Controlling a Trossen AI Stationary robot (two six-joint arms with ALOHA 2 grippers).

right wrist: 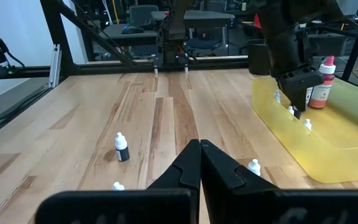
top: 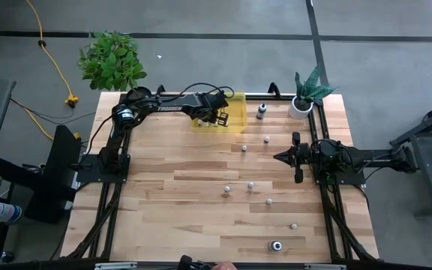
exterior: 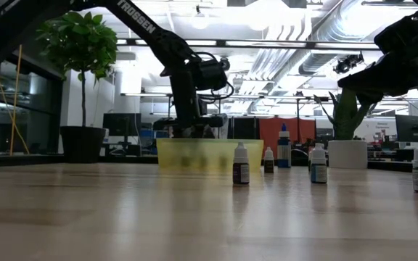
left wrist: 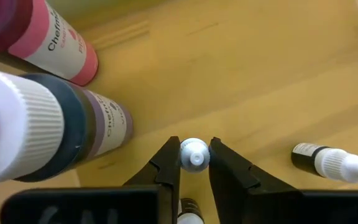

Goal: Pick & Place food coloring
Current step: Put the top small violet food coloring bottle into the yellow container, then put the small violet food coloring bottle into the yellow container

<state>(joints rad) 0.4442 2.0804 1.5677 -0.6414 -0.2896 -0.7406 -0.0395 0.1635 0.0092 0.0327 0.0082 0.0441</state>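
Yellow bin (top: 233, 112) walls surround my left tool (left wrist: 194, 160), its fingers narrowly apart around a white-capped food coloring bottle (left wrist: 193, 154), a detail only my wrist view catches, while my right tool (right wrist: 199, 149) hovers pressed together above the bench (top: 178, 195).

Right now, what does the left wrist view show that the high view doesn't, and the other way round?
Only the left wrist view: the left hand with its fingers on the white cap of a small food coloring bottle, a pink-labelled bottle, a dark-bodied bottle with a ribbed white cap and a small dark bottle standing upright.
Only the high view: the right hand waiting shut over the wooden table, loose bottles scattered on it, such as one near the front edge.
Both: the left hand inside the yellow see-through plastic bin.
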